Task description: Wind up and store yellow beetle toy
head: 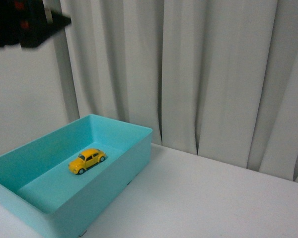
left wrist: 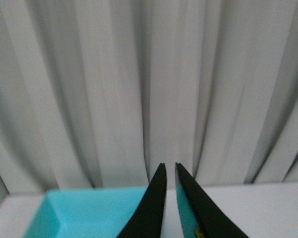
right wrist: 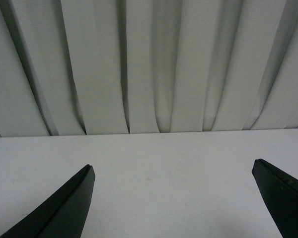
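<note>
Teal bin (head: 109, 191) holds the yellow beetle toy (head: 87, 160) upright on its floor, so storing looks done; left gripper (left wrist: 170, 166) is nearly closed, empty; right gripper (right wrist: 173, 164) gapes wide, empty; next needs only withdrawal.

White table (head: 213, 198); turquoise bin (head: 105, 192) atop

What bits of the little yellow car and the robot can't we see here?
Front view: the yellow beetle toy is too small to show its underside or any winding part.
Left wrist view: toy mostly hidden behind the left gripper; blue bin cut off by the edge.
Front view: a dark blurred shape, cut off at the corner.
</note>
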